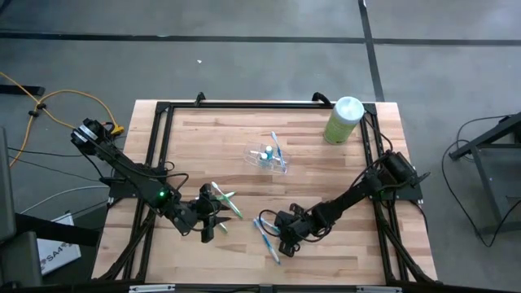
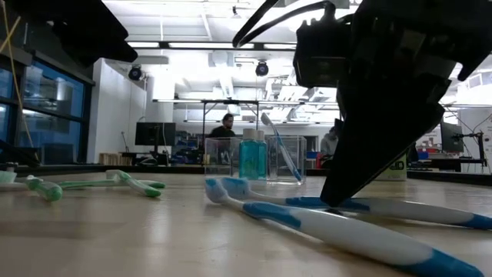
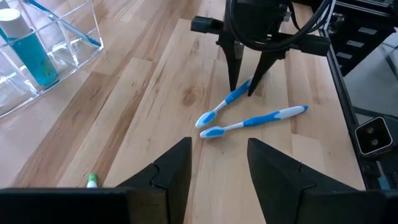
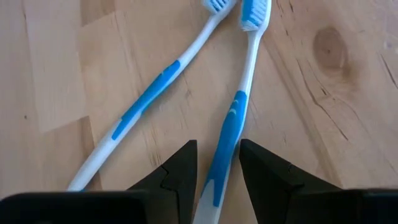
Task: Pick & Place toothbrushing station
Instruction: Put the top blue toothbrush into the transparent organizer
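On the wooden table (image 1: pixel 326 175), largest first: at about one o'clock from centre, a pale green canister (image 1: pixel 343 120) with a white top, upright near the frame corner. At twelve o'clock from centre, a clear holder (image 1: pixel 267 159), with a white-capped blue tube (image 2: pixel 250 154) and one blue-white brush (image 2: pixel 281 150) leaning inside it.

Left gripper (image 1: pixel 213 220) at about seven o'clock from centre, fingers (image 3: pixel 174 168) moderately apart, holding nothing; just beside it, toward one o'clock, green-white brushes (image 1: pixel 224 198) flat on the wood, seen in the low view with two (image 2: pixel 92 185) crossing.

Right gripper (image 1: pixel 277 232) at about five o'clock from centre, lowered to the tabletop, fingers (image 4: pixel 177 168) narrowly apart and straddling the handle of one blue-white brush (image 4: pixel 230 124); whether pads touch the handle cannot be told. Second blue-white brush (image 4: pixel 146 99) just beside, heads nearly meeting, handles spreading apart into a narrow V. Both of these flat on the wood, well apart from the holder.

Beyond the table, in the low view, a person (image 2: pixel 225 127) seated among desks.
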You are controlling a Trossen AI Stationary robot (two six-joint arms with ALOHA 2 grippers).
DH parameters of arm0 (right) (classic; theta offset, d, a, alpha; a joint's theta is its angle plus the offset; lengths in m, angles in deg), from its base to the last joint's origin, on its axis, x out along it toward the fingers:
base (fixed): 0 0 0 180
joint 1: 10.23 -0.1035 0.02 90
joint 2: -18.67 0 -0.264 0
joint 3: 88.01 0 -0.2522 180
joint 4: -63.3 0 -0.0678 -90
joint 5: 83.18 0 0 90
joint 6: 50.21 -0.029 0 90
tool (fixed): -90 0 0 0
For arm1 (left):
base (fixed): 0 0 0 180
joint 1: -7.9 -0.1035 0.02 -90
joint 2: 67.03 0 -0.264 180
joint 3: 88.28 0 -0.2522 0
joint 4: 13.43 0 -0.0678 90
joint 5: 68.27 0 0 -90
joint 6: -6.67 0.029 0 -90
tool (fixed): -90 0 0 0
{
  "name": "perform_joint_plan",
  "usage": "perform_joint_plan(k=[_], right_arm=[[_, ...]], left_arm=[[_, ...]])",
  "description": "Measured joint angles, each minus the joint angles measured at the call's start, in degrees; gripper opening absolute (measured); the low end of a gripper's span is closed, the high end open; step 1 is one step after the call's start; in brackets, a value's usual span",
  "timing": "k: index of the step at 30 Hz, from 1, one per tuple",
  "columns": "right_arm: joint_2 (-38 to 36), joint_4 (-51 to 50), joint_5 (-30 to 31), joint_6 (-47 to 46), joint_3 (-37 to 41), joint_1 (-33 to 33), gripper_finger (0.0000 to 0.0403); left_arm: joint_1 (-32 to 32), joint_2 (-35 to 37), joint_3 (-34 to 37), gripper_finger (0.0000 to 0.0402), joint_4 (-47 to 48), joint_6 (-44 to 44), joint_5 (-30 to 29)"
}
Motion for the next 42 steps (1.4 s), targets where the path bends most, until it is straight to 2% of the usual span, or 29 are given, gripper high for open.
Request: perform_joint_plan(k=[11, 25, 31, 38, 42], right_arm=[[2.6, 0.4, -0.4, -0.7, -0.1, 0.0, 0.0112], [3.3, 1.5, 0.5, 0.2, 0.0, 0.1, 0.0018], [3.3, 2.5, 0.8, 1.2, 0.1, 0.1, 0.0012], [3.6, 7.0, 5.0, 3.1, 0.2, 0.0, 0.0007], [3.9, 10.2, 10.9, 4.6, 0.2, 0.0, 0.0006]], left_arm=[[0.0, 0.0, 0.0, 0.0152, -0.1, 0.0, 0.0], [0.0, 0.0, 0.0, 0.0152, -0.2, 0.0, 0.0], [0.0, 0.0, 0.0, 0.0152, -0.2, 0.0, 0.0], [0.0, 0.0, 0.0, 0.0152, -0.2, 0.0, 0.0], [0.0, 0.0, 0.0, 0.0152, -0.2, 0.0, 0.0]])
